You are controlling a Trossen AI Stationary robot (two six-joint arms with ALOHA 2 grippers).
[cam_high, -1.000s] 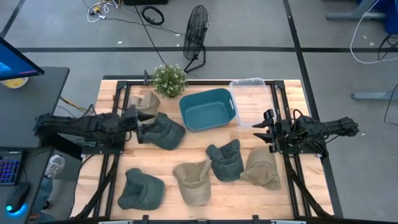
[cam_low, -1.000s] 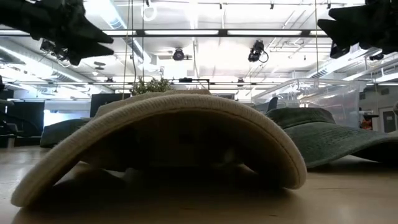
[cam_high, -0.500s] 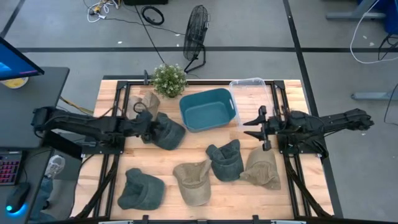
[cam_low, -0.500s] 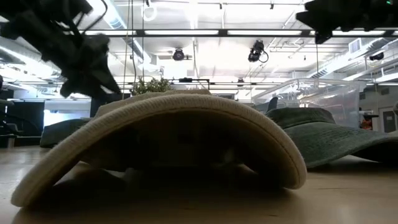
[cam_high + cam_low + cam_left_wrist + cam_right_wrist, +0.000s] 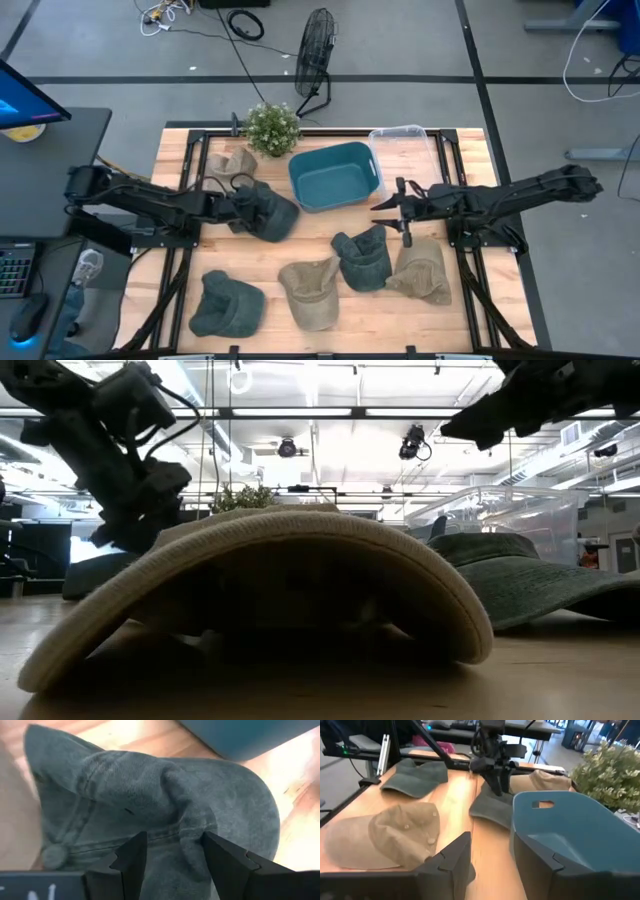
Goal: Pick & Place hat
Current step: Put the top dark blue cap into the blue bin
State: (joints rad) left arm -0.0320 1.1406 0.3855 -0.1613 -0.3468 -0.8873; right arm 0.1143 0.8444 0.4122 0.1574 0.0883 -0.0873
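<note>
The left gripper is down on the dark green hat, which lies on the table just left of the blue bin. Its jaws are open, with one finger on each side of a fold in the hat. The right gripper hangs open and empty beside the bin, above another green hat.

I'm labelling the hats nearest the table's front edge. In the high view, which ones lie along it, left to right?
Green hat → tan hat → second green hat → second tan hat.
</note>
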